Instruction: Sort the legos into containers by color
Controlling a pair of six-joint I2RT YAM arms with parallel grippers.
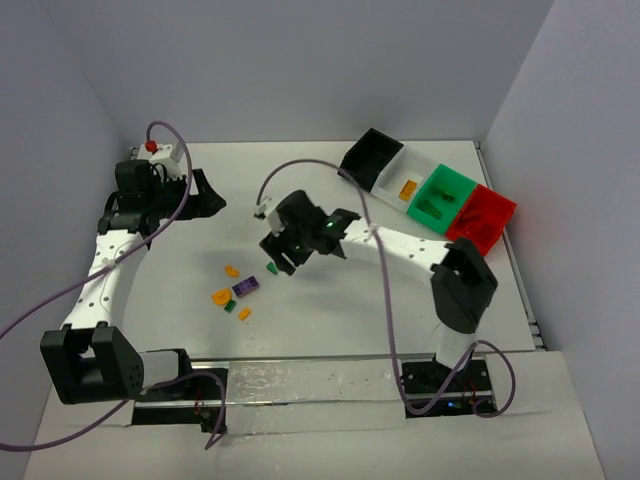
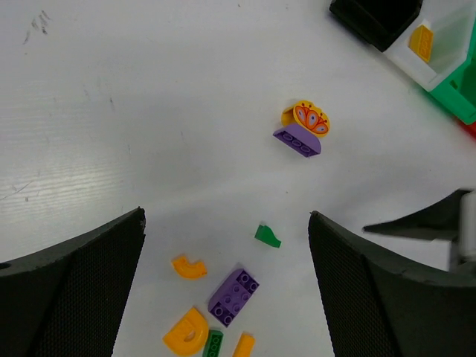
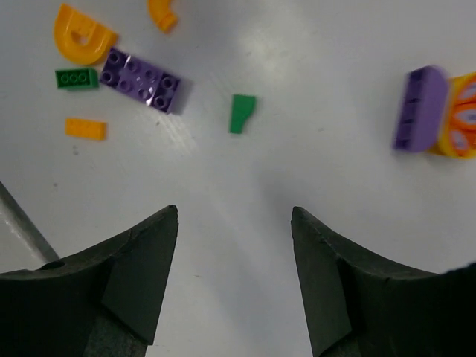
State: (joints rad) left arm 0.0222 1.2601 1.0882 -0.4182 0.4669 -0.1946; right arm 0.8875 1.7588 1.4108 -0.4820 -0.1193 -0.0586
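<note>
**A:** Left gripper sits closest in its own wrist view, jaws wide apart with nothing between them. Why is it parked at the table's far left?

**B:** Probably to leave the middle to the other arm. It looks out over the loose legos: an orange arch, a small green plate, an orange tile and a purple brick.

**A:** And the right gripper?

**B:** Its jaws are parted too, and empty. It hovers above the table with the green wedge just ahead, so I'd judge that's the next pick. Further right, a second purple brick touches a butterfly-printed orange piece.

**A:** Where would the wedge go?

**B:** To the joined bins at far right: black bin, white bin, green bin, red bin. White holds an orange piece and green holds a green one, so the wedge belongs in green.
</note>
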